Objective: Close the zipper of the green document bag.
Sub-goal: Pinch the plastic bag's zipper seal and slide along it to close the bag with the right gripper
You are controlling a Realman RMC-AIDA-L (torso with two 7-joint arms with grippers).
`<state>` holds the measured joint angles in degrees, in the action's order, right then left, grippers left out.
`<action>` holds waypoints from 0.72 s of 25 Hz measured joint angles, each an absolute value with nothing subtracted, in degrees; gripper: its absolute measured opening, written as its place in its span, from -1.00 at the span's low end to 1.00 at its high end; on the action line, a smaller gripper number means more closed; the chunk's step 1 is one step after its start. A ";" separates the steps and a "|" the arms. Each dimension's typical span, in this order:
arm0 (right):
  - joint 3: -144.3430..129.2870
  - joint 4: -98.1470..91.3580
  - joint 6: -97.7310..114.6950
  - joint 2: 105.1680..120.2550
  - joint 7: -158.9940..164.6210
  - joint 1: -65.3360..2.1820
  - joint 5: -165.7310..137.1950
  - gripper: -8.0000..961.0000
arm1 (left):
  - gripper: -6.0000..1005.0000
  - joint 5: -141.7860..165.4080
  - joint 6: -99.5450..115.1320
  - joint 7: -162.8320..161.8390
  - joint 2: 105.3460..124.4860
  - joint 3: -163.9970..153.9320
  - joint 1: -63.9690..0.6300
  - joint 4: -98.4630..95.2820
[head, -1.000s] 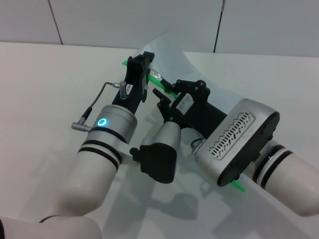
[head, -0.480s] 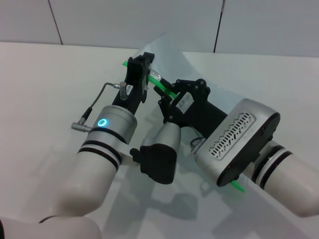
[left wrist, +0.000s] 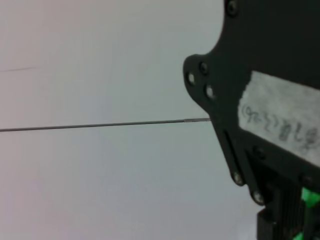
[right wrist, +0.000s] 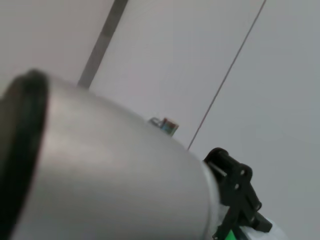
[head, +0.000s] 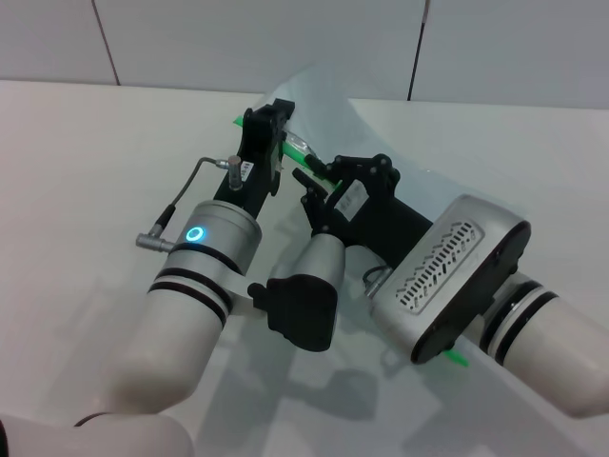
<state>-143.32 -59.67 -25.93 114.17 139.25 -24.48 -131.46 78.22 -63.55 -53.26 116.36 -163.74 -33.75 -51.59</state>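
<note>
The green document bag [head: 324, 95] is held up above the white table [head: 76, 162], its far corner curling up just beyond both grippers. It is a thin sheet of translucent plastic — light, floppy and probably slick — so it looks likely to buckle or slide under any pull unless one end is pinned. The sensible places to take hold are the end of the green edge, to anchor it, and the slider tab, to draw it along; the tab itself cannot be made out among the fingers.

The zipper [head: 311, 168] runs as a bright green strip along one long edge of the bag. Its long axis lies on a diagonal, from the far end beside the left gripper toward the robot's right and nearer the robot, where a short piece shows again under the right forearm [head: 455, 357]. Most of its length is hidden by the right arm.

The left gripper [head: 266, 143] stands at the far end of the strip, its black fingers down on either side of the green edge, clamping it. The right gripper [head: 319, 186] sits just beside it along the strip, with green between its fingers in the head view; its grip cannot be told. The left wrist view shows the strip [left wrist: 310, 197] against black gripper parts.
</note>
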 joint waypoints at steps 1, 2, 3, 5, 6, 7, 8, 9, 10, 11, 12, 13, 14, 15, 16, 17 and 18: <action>-143.36 -59.79 -25.93 114.19 138.68 -24.37 -131.47 -0.78 | -0.88 78.26 -63.66 -53.26 116.36 -163.74 -33.75 -51.59; -143.37 -59.89 -25.93 114.26 138.12 -24.22 -131.48 -0.78 | -0.88 78.36 -63.82 -53.29 116.36 -163.74 -33.75 -51.59; -143.34 -59.89 -25.97 114.41 137.75 -24.08 -131.48 -0.77 | -0.88 78.36 -63.82 -53.29 116.36 -163.74 -33.75 -51.59; -143.19 -59.83 -26.25 114.80 137.10 -23.81 -131.49 -0.76 | -0.88 78.67 -64.10 -53.48 116.36 -163.74 -33.73 -51.62; -143.15 -59.73 -26.45 114.93 136.88 -23.77 -131.49 -0.75 | -0.88 78.85 -64.27 -53.59 116.36 -163.74 -33.71 -51.64; -143.12 -59.67 -26.62 115.01 136.74 -23.76 -131.48 -0.69 | -0.88 79.15 -64.56 -53.74 116.36 -163.74 -33.70 -51.66; -143.09 -59.62 -26.78 115.06 136.61 -23.75 -131.45 -0.62 | -0.88 79.38 -64.83 -53.79 116.36 -163.74 -33.68 -51.70; -143.05 -59.61 -26.80 115.10 136.48 -23.75 -131.35 -0.55 | -0.88 79.58 -65.05 -53.83 116.36 -163.74 -33.68 -51.74; -143.01 -59.60 -26.80 115.15 136.34 -23.74 -131.24 -0.48 | -0.88 79.76 -65.22 -53.89 116.33 -163.74 -33.67 -51.78; -142.98 -59.60 -26.81 115.20 136.25 -23.72 -131.16 -0.41 | -0.88 79.82 -65.31 -53.92 116.32 -163.74 -33.66 -51.80; -142.96 -59.59 -26.81 115.25 136.19 -23.70 -131.09 -0.39 | -0.88 79.86 -65.33 -53.93 116.32 -163.74 -33.66 -51.81; -142.95 -59.59 -26.81 115.27 136.19 -23.68 -131.04 -0.38 | -0.88 79.87 -65.34 -53.93 116.31 -163.74 -33.66 -51.82; -142.95 -59.57 -26.81 115.28 136.18 -23.66 -131.02 -0.36 | -0.88 79.88 -65.36 -53.93 116.30 -163.74 -33.66 -51.83; -142.94 -59.55 -26.81 115.28 136.18 -23.66 -131.02 -0.36 | -0.88 79.88 -65.38 -53.90 116.30 -163.74 -33.66 -51.84; -142.91 -59.53 -26.83 115.29 136.18 -23.65 -131.01 -0.36 | -0.88 79.89 -65.40 -53.84 116.29 -163.74 -33.66 -51.84; -142.86 -59.46 -26.85 115.31 136.17 -23.65 -131.01 -0.36 | -0.88 79.90 -65.43 -53.76 116.29 -163.74 -33.66 -51.85; -142.78 -59.40 -26.87 115.33 136.17 -23.64 -131.00 -0.36 | -0.88 79.90 -65.51 -53.72 116.28 -163.74 -33.66 -51.86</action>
<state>-142.78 -59.40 -26.87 115.33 136.17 -23.64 -131.00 79.90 -65.51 -53.72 116.28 -163.74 -33.66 -51.86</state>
